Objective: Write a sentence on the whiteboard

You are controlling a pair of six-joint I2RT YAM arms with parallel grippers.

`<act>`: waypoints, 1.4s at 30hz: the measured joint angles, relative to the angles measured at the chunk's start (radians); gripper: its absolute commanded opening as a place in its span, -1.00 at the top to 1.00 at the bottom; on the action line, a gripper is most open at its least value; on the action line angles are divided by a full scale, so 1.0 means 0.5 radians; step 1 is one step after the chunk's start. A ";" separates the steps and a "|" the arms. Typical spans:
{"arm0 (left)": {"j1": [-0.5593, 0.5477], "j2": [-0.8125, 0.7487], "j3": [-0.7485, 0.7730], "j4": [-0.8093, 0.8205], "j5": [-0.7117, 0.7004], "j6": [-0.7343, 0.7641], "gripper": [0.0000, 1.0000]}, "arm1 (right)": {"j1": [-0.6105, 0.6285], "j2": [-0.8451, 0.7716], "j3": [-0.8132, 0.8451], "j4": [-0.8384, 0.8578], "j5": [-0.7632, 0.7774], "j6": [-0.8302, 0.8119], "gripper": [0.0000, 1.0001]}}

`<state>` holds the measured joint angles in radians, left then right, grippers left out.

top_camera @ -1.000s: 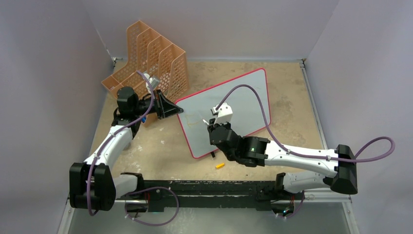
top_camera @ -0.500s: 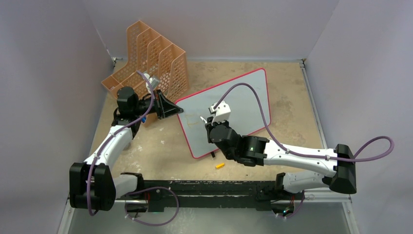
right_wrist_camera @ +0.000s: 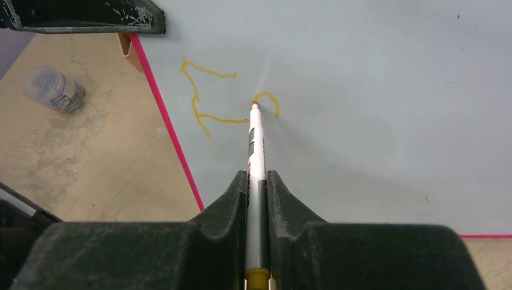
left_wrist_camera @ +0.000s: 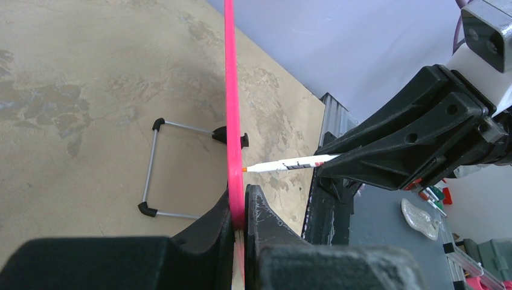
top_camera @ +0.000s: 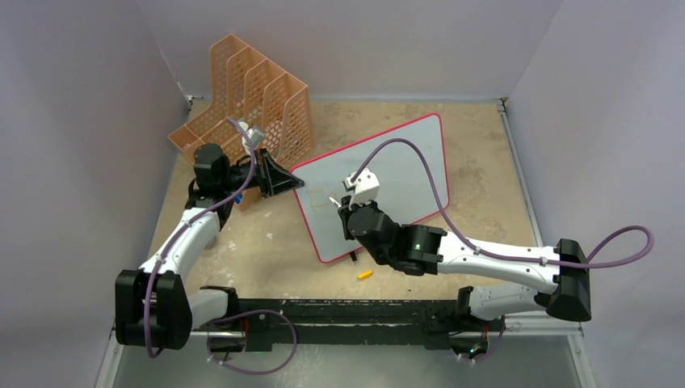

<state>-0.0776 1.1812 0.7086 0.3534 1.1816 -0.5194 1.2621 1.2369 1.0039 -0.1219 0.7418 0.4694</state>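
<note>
Keeping the marker (right_wrist_camera: 256, 145) tip pressed lightly and evenly should matter most while the right gripper (right_wrist_camera: 256, 179) clamps it against the whiteboard (right_wrist_camera: 386, 90) standing mid-table, whose red edge the left gripper (left_wrist_camera: 238, 208) pinches, the sentence (right_wrist_camera: 208, 103) barely begun.

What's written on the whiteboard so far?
On the whiteboard, near its pink edge: one orange-yellow letter, like an F, and a short curve with the marker tip at one end. The right end effector hides the board beneath it.
</note>
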 measured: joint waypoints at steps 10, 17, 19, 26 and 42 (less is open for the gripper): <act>0.000 0.000 0.000 0.000 0.001 0.000 1.00 | -0.001 0.000 0.000 -0.089 -0.070 0.003 1.00; 0.002 0.000 0.000 0.000 0.001 0.000 1.00 | 0.000 0.002 0.000 -0.164 -0.095 0.018 1.00; 0.002 0.000 0.000 0.000 0.001 0.000 1.00 | 0.000 0.002 0.000 -0.180 -0.094 0.024 1.00; 0.002 0.000 0.000 0.000 0.001 0.000 1.00 | 0.000 0.002 0.000 -0.265 -0.086 0.059 1.00; 0.002 0.000 0.000 0.000 0.000 0.001 1.00 | 0.002 0.001 0.001 -0.237 0.013 0.089 1.00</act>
<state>-0.0769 1.1812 0.7086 0.3534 1.1816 -0.5190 1.2629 1.2373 1.0042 -0.2405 0.7483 0.5140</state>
